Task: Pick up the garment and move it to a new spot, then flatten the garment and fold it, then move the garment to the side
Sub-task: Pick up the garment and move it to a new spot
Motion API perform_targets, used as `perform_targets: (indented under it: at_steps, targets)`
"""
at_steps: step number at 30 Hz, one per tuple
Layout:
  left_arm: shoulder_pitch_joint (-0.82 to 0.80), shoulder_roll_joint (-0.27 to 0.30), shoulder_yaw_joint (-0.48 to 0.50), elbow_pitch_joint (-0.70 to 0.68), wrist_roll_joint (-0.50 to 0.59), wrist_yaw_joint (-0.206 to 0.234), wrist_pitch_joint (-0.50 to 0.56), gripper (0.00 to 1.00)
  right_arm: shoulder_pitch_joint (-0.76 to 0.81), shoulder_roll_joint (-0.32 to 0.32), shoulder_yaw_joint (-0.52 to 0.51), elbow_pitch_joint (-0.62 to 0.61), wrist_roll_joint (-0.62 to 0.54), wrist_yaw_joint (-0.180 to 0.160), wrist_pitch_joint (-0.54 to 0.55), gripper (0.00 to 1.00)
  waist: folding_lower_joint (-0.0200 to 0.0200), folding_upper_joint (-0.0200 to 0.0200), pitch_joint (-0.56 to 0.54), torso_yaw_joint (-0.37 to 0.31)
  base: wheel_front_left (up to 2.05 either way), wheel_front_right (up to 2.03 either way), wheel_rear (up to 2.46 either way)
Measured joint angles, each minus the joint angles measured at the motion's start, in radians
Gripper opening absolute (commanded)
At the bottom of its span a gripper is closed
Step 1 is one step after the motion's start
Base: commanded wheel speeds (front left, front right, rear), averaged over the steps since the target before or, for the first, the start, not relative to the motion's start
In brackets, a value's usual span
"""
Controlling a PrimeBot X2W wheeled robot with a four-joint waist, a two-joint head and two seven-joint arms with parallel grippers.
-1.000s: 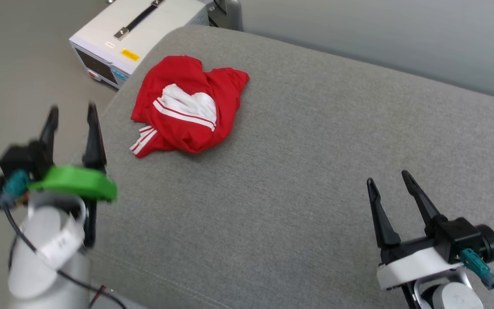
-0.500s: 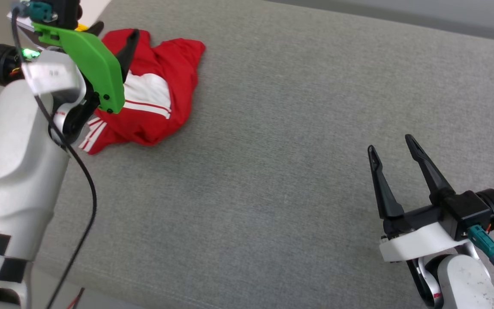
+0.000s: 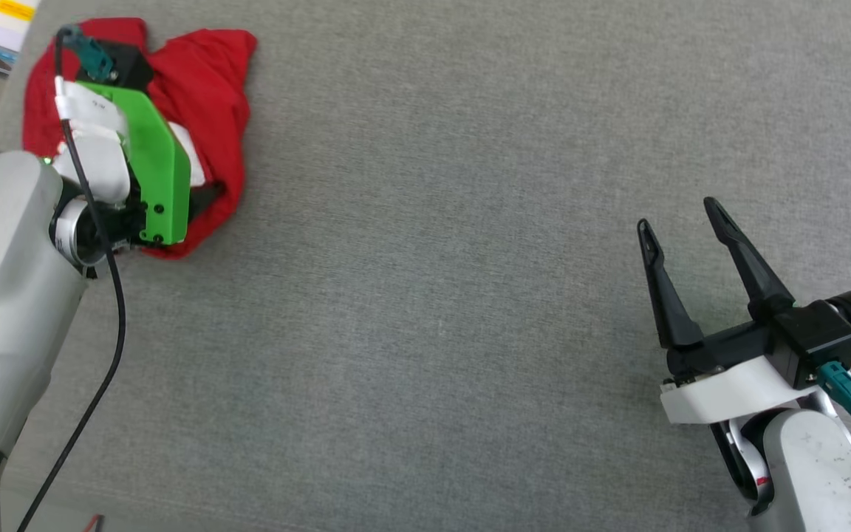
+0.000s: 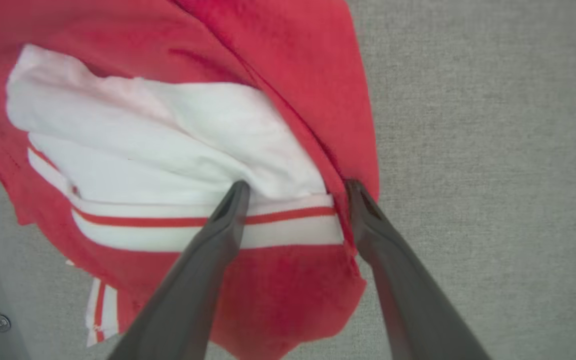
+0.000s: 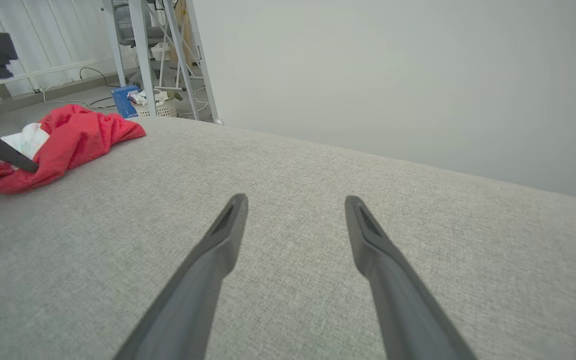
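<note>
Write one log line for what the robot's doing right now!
step: pickup, garment not gripped yet | left claw: open, tips at crumpled garment | right claw: open, over grey cushion

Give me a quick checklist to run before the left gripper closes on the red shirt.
1. Left gripper open: ok.
2. Its fingertips straddle a fold of the garment: ok, they stand either side of the white sleeve's striped hem.
3. Enough fabric between the jaws: cannot tell.
4. Garment lies flat: not ok, it is crumpled.
5. Right gripper apart from the garment: ok, open over the grey cushion.
</note>
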Motion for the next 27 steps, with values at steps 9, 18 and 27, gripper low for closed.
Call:
perform_targets:
  at_steps: [9,18,27]
  targets:
    - [0.012,0.010,-0.067,0.079,-0.053,0.000,-0.034,0.22,-0.012,-0.009,-0.001,0.019,0.001,0.000,0.000,1.00,-0.0001,0.0001,0.059,-0.036,0.00,0.00,0.00]
    - [-0.011,0.026,-0.147,0.090,-0.009,0.000,-0.271,0.00,-0.007,0.002,-0.007,0.041,0.016,0.000,0.000,1.00,0.0000,0.0000,0.004,-0.034,0.00,0.00,0.00]
    - [-0.154,0.055,-0.210,-0.020,0.080,0.000,-0.448,0.00,0.033,0.033,-0.032,0.044,0.026,0.000,0.000,1.00,-0.0001,0.0000,-0.100,-0.031,0.00,0.00,0.00]
